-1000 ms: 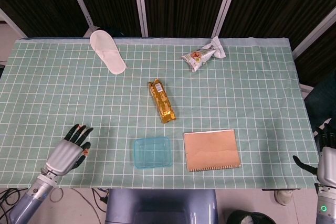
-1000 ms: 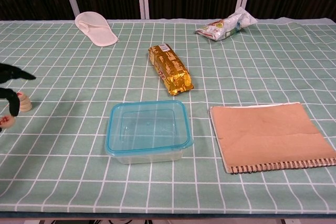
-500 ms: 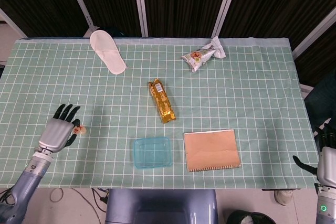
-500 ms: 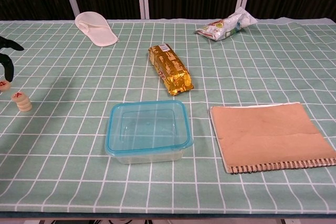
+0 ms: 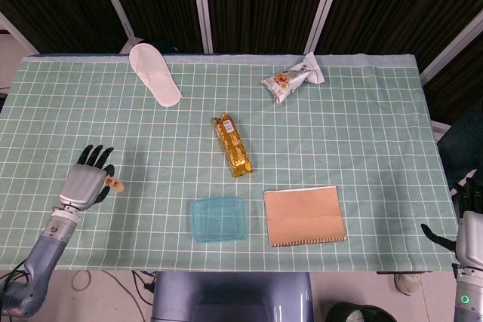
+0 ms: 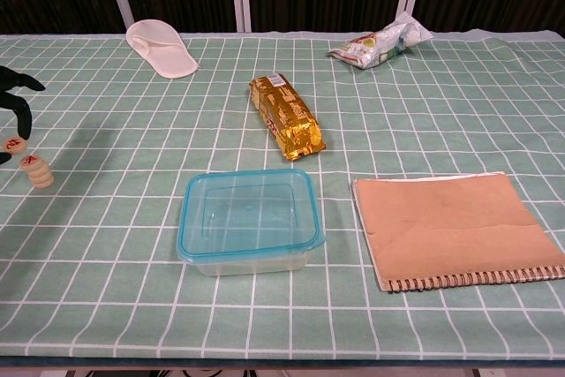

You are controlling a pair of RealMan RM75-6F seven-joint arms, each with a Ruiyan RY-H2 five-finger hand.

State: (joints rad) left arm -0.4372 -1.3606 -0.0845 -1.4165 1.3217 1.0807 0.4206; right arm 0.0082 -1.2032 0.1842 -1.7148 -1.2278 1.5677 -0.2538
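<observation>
Beside left hand [image 5: 84,183]: a wooden disc and a stack of more.

Left hand [image 5: 83,184], fingers [image 5: 94,155] spread.

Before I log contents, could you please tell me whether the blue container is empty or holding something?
Empty. The container has a see-through blue lid on, and the tablecloth grid shows through its clear bottom in both views.

A white slipper [image 5: 155,74] lay near the bench's [image 5: 362,133] far left corner and a crumpled snack bag [image 5: 292,78] near its far edge. A gold-wrapped packet [image 5: 232,144] sat mid-bench; a clear blue-rimmed container [image 5: 218,219] and a brown spiral notebook [image 5: 305,216] lay side by side at the near edge.
</observation>
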